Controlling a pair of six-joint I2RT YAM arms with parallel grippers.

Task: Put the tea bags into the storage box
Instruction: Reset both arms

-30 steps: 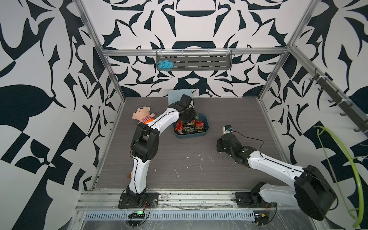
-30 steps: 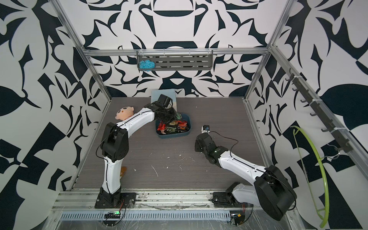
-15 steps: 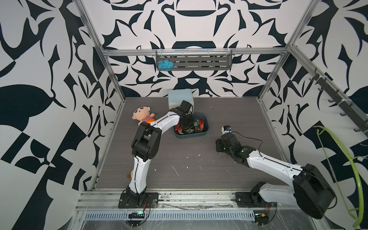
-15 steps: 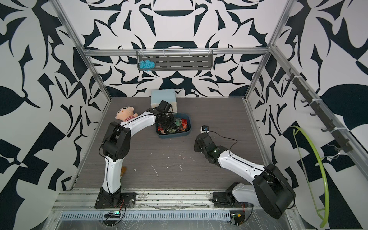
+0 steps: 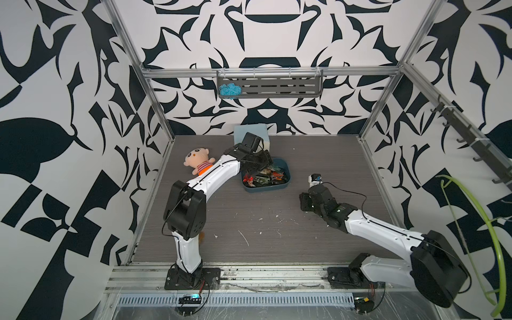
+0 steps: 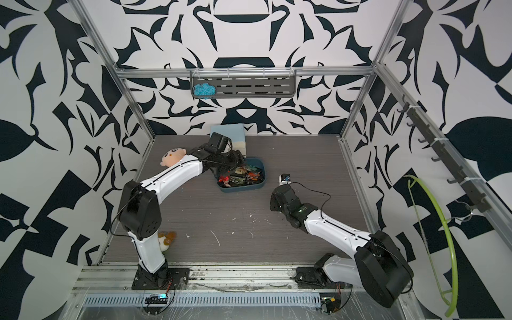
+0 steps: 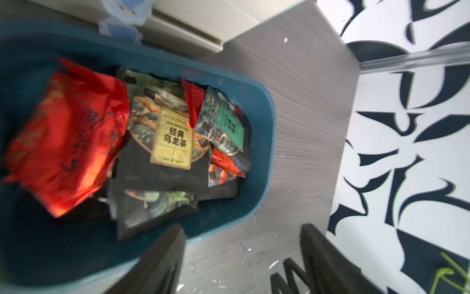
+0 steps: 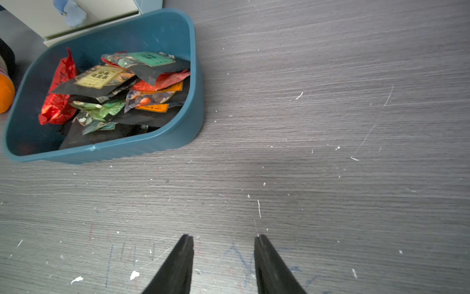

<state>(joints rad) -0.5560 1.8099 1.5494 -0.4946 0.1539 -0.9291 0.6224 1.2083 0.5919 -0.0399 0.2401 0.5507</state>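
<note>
- I see the box (image 5: 266,188) far-centre on the bench (image 5: 277,243), just in front of the pale cabinet (image 5: 249,130).
- Tea bags (image 8: 119,86) lie heaped inside the box. Red foil ones are at its left end, and dark ones with yellow, green and orange labels cover the rest.
- Left claw (image 7: 243,229) hangs over the box's left end. Jaws are wide, with nothing between them.
- My left wrist view blurs the biggest red bag.
- Right claw (image 8: 223,236) is low over bare bench, near and right of the box, well apart from it. Its gap is narrower and holds nothing.
- Doll (image 5: 198,163) lies left of the box.
</note>
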